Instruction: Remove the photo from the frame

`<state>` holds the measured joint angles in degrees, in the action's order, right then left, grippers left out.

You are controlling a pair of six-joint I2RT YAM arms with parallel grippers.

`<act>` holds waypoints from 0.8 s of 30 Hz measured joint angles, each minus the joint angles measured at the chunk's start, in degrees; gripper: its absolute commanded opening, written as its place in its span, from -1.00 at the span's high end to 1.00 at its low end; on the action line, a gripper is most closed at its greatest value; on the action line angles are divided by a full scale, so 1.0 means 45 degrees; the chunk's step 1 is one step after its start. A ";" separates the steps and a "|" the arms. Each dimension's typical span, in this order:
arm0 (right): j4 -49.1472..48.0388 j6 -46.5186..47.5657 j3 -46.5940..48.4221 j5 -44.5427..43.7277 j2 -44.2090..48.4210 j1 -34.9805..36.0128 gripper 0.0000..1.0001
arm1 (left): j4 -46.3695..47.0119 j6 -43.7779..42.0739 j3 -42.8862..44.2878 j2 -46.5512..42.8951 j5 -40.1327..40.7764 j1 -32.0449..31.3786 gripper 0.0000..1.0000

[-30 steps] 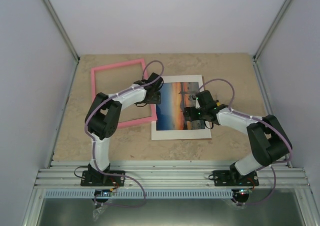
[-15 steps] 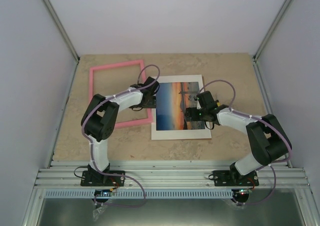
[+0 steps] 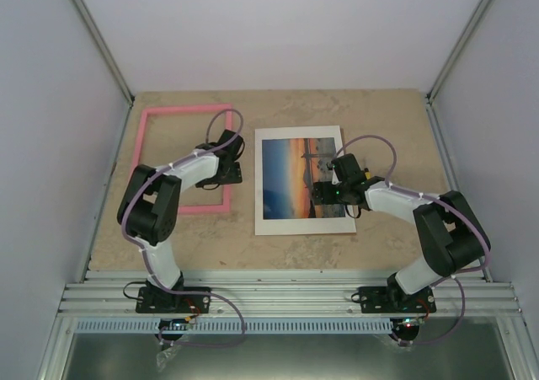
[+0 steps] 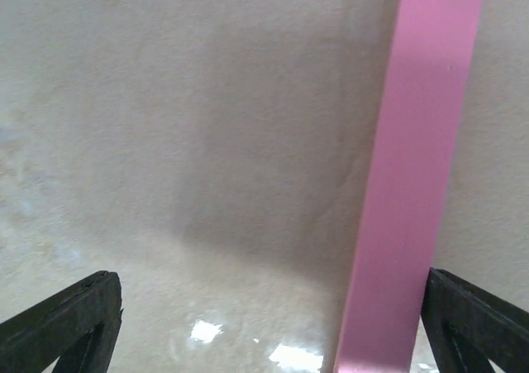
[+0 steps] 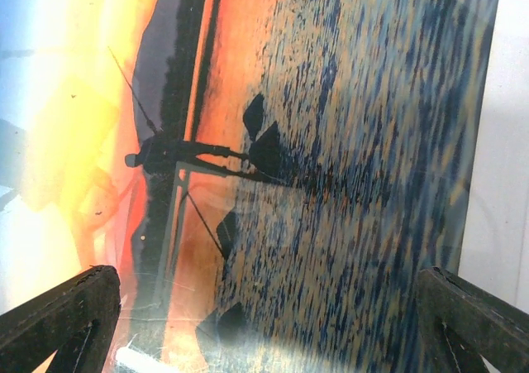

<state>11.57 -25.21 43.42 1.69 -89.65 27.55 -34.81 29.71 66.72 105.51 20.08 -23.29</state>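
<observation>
as the frame (image 3: pixel 181 109) lies on the left of the table (image 3: pixel 379 119) with bare table showing through its opening, and the photo (image 3: pixel 290 173) lies well apart from it near the middle, flat on its white mat border (image 3: pixel 299 224), the task looks done or nearly so; what is left seems only to draw the arms clear. the left gripper (image 4: pixel 269 323) hangs spread wide over the frame's right side, holding nothing. the right gripper (image 5: pixel 269 307) hovers spread over the photo's right part, pinching nothing. the top view hides both sets of fingertips, so contact with the surface cannot be told, and glare on the photo leaves it unclear whether a clear sheet covers it.
</observation>
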 measured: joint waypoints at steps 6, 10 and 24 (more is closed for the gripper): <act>0.0024 0.0175 0.0005 -0.0005 0.0005 0.0000 -0.95 | -0.0121 0.0355 -0.0447 -0.1127 0.0223 0.0432 -0.99; 0.0253 0.0369 0.0024 -0.0015 0.0189 0.0000 -0.95 | -0.0291 0.0767 -0.0583 -0.2385 0.0763 0.0452 -0.99; 0.0874 0.0889 0.0063 -0.0112 0.2919 0.0000 -0.95 | -0.0719 0.1409 -0.1617 -0.8378 0.0466 0.0452 -0.99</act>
<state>15.51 -21.21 43.70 1.19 -76.51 27.55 -38.04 36.05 59.44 67.81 22.17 -21.26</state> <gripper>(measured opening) 0.976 0.995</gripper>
